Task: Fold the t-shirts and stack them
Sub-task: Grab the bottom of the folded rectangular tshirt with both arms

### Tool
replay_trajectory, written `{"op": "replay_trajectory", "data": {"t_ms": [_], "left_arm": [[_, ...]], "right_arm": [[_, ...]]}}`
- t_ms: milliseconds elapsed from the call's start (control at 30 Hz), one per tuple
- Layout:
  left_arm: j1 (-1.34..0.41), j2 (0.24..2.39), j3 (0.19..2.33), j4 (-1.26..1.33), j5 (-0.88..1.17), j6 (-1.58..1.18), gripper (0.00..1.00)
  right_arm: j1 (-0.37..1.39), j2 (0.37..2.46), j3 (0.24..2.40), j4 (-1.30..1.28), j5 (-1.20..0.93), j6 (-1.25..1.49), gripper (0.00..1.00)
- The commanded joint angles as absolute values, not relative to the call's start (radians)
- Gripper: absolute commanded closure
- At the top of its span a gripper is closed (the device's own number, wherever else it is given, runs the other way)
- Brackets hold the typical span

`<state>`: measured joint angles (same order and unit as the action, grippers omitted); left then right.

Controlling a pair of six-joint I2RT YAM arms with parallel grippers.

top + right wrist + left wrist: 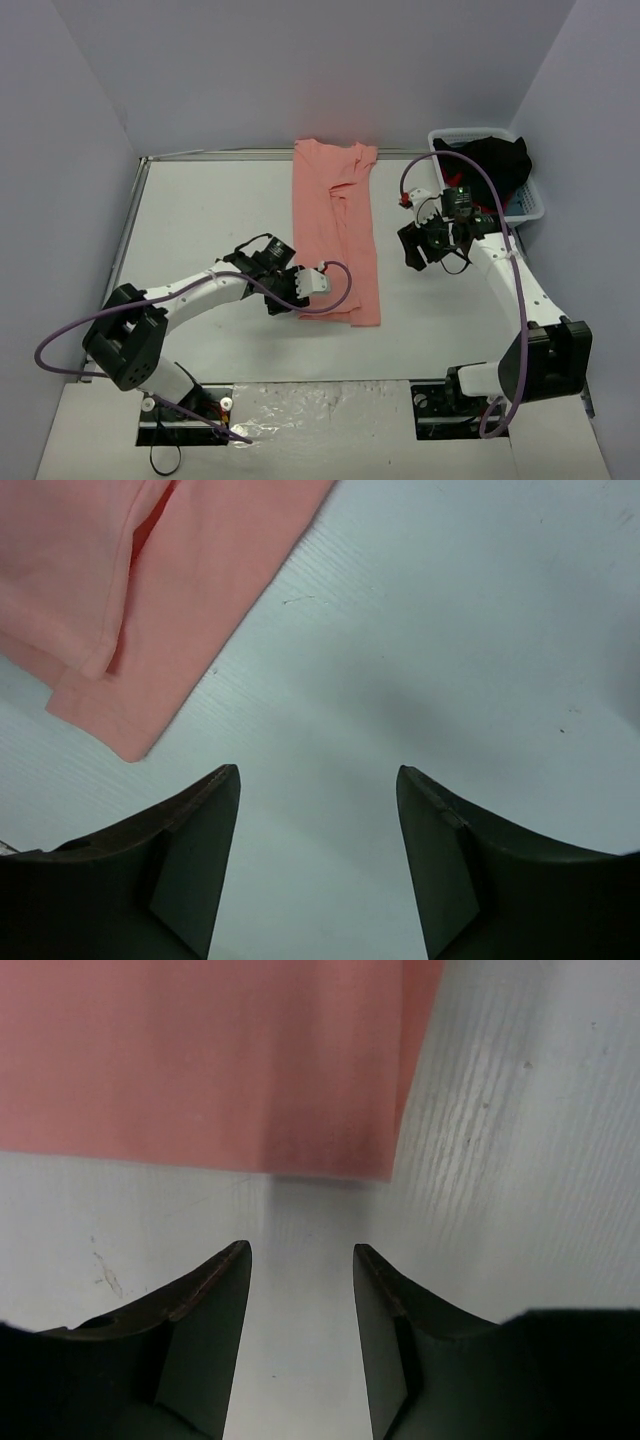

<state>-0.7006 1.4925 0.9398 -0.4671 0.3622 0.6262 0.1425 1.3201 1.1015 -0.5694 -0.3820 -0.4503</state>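
Lying flat, salmon t-shirt (pixel 335 230) folded into long strip; left gripper (pixel 300 1250), right gripper (pixel 317 770) both parted, empty

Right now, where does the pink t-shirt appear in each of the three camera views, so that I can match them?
Top external: the t-shirt lies as a long strip mid-picture on the white table.
Left wrist: it fills the upper part, above the left claw.
Right wrist: it sits in the upper left corner, beyond the right claw.
Shared landmark: the white table under the t-shirt, seen in all three.
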Motion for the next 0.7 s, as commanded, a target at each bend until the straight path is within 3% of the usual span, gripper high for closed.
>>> {"op": "replay_trajectory", "data": {"t_ms": [0, 667], "left_arm": [[-0.724, 1.474, 0.934, -0.413, 0.399, 0.621, 0.56], [-0.798, 1.560, 0.960, -0.405, 0.465, 0.574, 0.57]], "right_arm": [[0.132, 1.356, 1.114, -0.560, -0.387, -0.445, 0.41], [0.129, 1.456, 1.124, -0.558, -0.385, -0.440, 0.45]]}}
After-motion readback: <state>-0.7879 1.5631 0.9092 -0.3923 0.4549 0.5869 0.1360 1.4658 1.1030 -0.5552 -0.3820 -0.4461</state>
